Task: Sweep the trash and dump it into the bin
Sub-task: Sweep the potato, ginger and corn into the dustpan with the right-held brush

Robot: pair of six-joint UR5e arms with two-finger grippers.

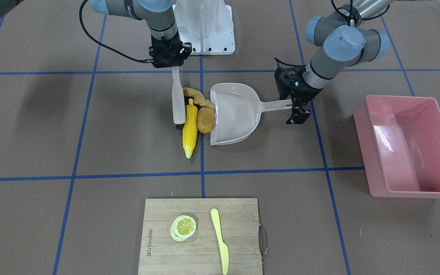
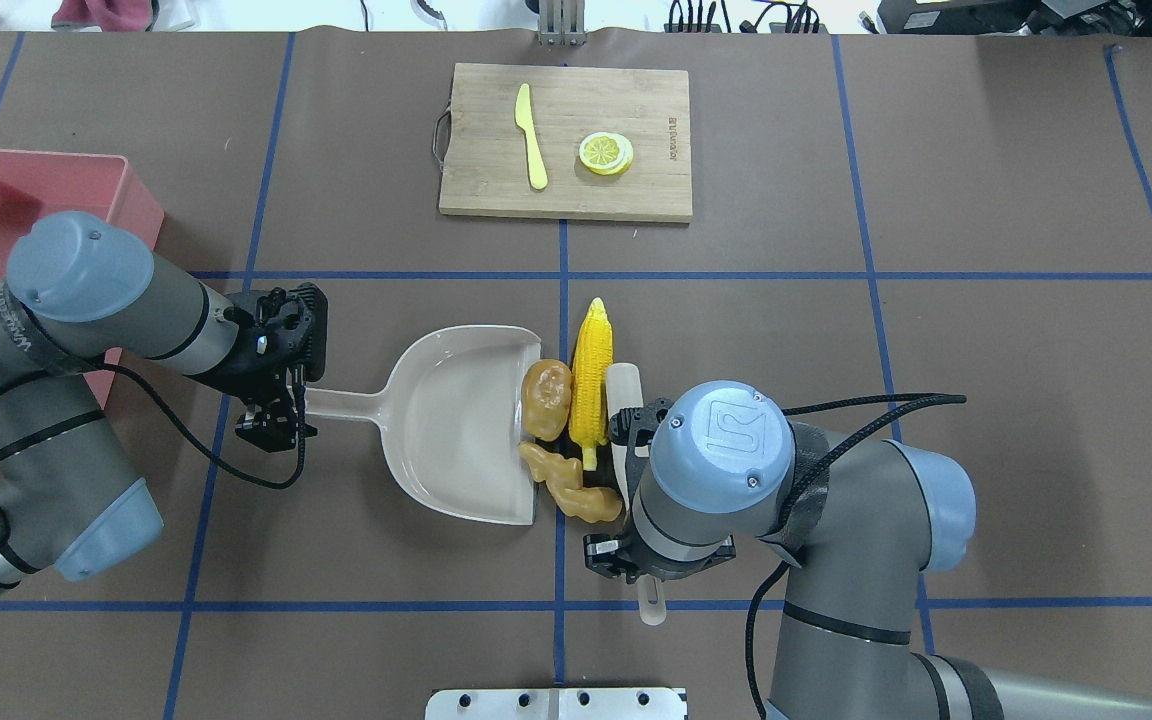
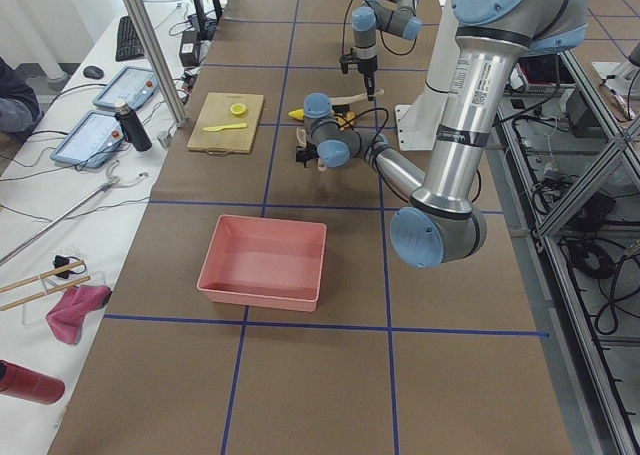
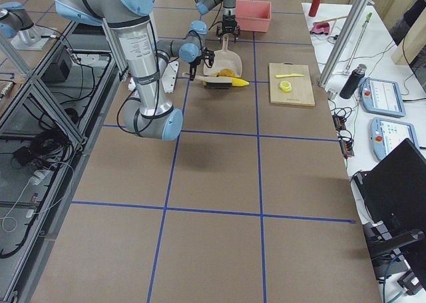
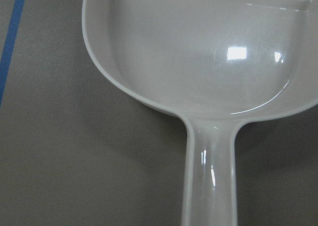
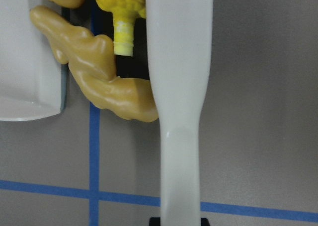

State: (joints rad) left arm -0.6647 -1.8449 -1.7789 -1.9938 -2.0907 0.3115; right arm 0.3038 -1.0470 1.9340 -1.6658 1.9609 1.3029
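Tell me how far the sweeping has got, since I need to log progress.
Done: the left hand is open at the dustpan's handle, and the right hand holds the brush.

In hand: the corn, potato and ginger root are bunched between the brush and the dustpan's open edge, the potato at the lip.

Left: pushing all three inside, then dumping them into the pink bin, which looks empty.

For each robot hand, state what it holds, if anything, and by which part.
The left hand holds nothing; it is open at the end of the beige dustpan's handle. The right hand holds the brush by its handle's upper end.
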